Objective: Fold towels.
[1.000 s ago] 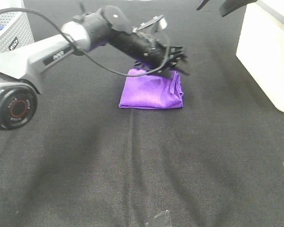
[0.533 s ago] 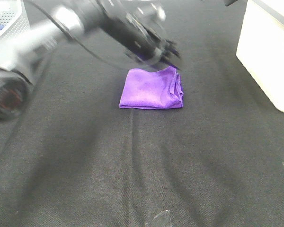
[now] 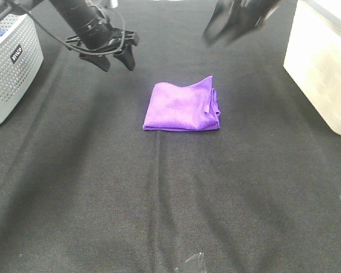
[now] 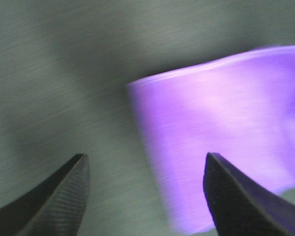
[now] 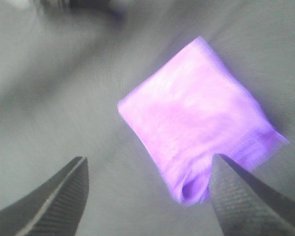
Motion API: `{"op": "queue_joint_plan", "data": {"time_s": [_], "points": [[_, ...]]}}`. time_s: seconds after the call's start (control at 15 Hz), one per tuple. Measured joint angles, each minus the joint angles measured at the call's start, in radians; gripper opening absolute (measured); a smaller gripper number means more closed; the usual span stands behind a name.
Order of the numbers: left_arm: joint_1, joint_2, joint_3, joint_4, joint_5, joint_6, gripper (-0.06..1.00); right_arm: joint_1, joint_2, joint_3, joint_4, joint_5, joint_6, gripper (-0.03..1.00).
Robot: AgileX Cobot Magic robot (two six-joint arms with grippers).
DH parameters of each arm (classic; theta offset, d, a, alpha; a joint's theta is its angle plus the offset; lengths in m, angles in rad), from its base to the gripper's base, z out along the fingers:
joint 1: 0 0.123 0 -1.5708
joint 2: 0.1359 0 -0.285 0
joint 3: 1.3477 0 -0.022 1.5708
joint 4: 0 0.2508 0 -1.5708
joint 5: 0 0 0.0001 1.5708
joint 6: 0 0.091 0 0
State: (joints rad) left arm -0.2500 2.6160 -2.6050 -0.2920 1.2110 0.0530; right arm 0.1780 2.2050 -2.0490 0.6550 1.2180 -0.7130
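The purple towel (image 3: 183,107) lay folded into a compact rectangle near the middle of the black bench (image 3: 159,199), its layered edges toward the cream bin (image 3: 324,68). Both tools hung clear of it, jaws spread and empty. The left tool (image 3: 115,59) stood beyond the towel's far-left corner; the right tool (image 3: 230,25), blurred, stood beyond its far-right corner. Neither appeared clearly nearer. The fold looked essentially complete.

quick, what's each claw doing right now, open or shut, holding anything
Left claw: open, holding nothing, up and away from the purple towel.
Right claw: open, holding nothing, above the towel.
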Motion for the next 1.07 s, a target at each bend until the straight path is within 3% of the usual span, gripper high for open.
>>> {"op": "queue_joint_plan", "data": {"time_s": [0.13, 0.33, 0.47, 0.67, 1.07], "points": [[0.002, 0.000, 0.000, 0.001, 0.003, 0.020, 0.63, 0.037, 0.093, 0.000, 0.022, 0.000, -0.231, 0.68], [0.002, 0.000, 0.000, 0.001, 0.004, 0.024, 0.63, 0.067, 0.173, 0.000, 0.046, 0.000, -0.396, 0.68], [0.002, 0.000, 0.000, 0.001, 0.004, 0.024, 0.63, 0.072, 0.214, 0.000, 0.030, -0.005, -0.459, 0.68], [0.002, 0.000, 0.000, 0.001, 0.005, 0.028, 0.63, 0.072, 0.251, 0.000, -0.044, -0.105, -0.500, 0.68], [0.002, 0.000, 0.000, 0.001, 0.005, 0.045, 0.63, 0.048, 0.252, 0.000, -0.032, -0.215, -0.543, 0.68]]}}
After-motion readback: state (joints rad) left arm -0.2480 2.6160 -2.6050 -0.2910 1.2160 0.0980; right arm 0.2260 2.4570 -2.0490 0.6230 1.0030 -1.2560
